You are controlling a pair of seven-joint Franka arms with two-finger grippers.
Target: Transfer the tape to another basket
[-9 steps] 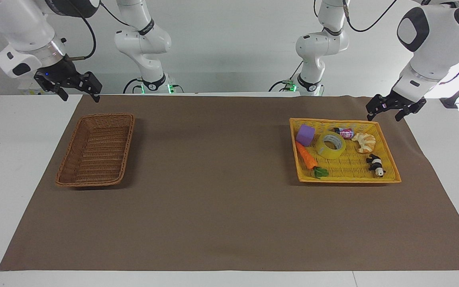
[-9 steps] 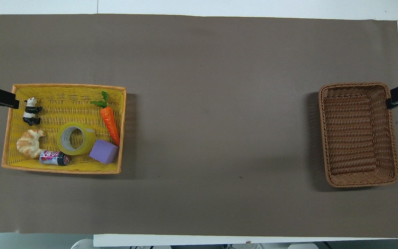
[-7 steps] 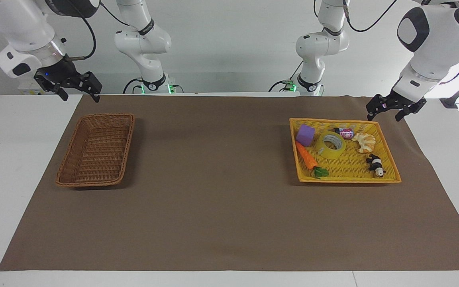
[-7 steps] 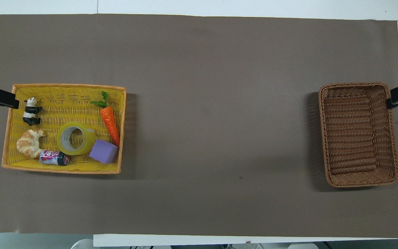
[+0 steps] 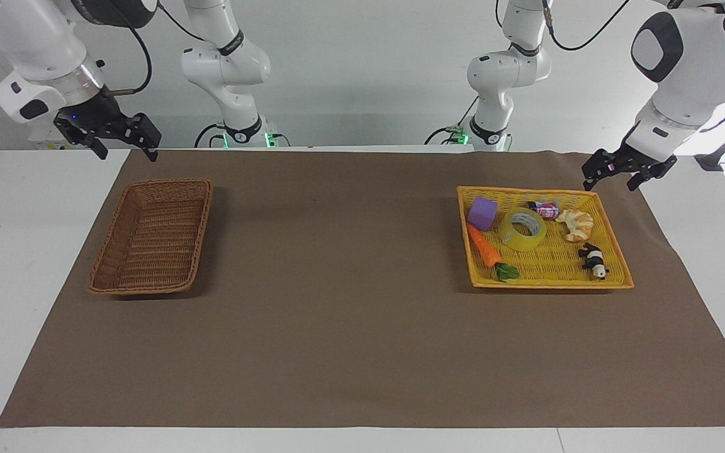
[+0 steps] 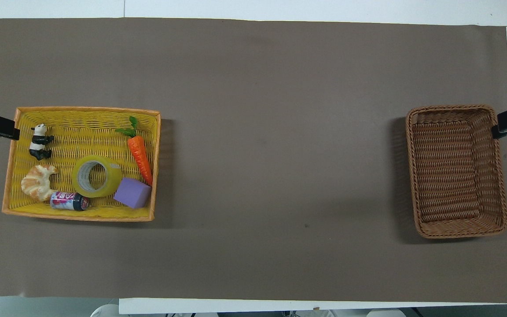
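The tape (image 5: 522,228) lies flat in the yellow tray (image 5: 614,258), touching the purple cube (image 5: 482,212) and beside the carrot (image 5: 485,246). It looks light, stiff and probably slick, so pinching one wall through the core seems safest. The left gripper (image 5: 629,170) hangs spread above the tray's corner; the right gripper (image 5: 122,139) waits spread near the basket (image 5: 155,236).

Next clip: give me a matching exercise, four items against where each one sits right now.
Things:
1. tape
2. panda
3. brown basket
4. left gripper

Places:
A. toward the right arm's end of the table
B. in the yellow basket, beside the purple cube
C. raised over that basket's corner nearest the panda
D. in the yellow basket, farther from the robots than the croissant

Pairs: 1-B, 2-D, 3-A, 4-C
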